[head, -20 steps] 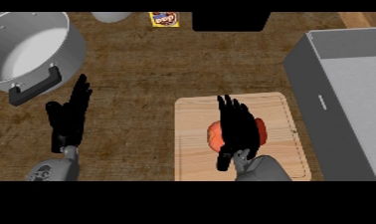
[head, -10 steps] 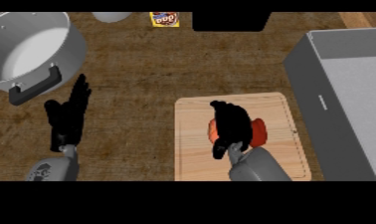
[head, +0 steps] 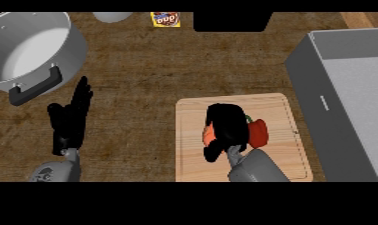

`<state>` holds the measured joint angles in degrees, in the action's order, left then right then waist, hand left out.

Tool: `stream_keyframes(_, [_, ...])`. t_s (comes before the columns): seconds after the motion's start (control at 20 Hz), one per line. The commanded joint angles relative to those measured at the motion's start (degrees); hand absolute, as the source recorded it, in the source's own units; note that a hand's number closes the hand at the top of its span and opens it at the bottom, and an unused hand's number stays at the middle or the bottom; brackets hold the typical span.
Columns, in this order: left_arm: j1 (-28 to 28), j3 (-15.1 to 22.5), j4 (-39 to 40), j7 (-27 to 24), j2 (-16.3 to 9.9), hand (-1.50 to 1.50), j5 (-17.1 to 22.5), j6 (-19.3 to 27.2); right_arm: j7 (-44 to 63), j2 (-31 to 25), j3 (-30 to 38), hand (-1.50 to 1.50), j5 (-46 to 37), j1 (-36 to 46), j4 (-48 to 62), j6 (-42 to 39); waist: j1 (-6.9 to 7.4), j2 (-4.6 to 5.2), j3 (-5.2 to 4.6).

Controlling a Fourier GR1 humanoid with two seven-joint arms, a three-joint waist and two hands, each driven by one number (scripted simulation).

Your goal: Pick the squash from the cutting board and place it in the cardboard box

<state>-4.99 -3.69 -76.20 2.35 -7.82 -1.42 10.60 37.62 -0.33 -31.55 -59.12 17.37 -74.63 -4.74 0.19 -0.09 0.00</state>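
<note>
Looking down, you can count one squash [head: 257, 132], one cutting board [head: 284, 119], one big grey box [head: 339, 89], one metal pot [head: 33, 51], one small yellow packet [head: 165, 19] and two black hands. They all sit on a dark brown wooden counter [head: 170, 64]. The squash is orange-red with a little green bit on top. It lies near the middle of the pale wooden board. Your right hand [head: 225, 128] is bent over it, fingers curled round it, hiding most of it. Your left hand [head: 70, 119] rests at the left, fingers straight, holding nothing.
</note>
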Motion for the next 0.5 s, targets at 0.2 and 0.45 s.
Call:
stream_keyframes(0.2, [1.2, -3.3, 0.5, -0.7, -1.6, 0.00, 1.5, -0.4, -16.3, -15.8, -8.8, 1.50, 1.4, -15.8, -15.9, -1.7, -3.01, -0.75, -0.03])
stream_keyframes(0.45, [2.7, -3.4, 0.2, -0.5, -1.2, 0.00, 1.4, 0.4, -30.7, -31.5, -14.9, 1.50, 0.9, -25.0, -24.2, 2.3, -5.21, -1.53, 0.01])
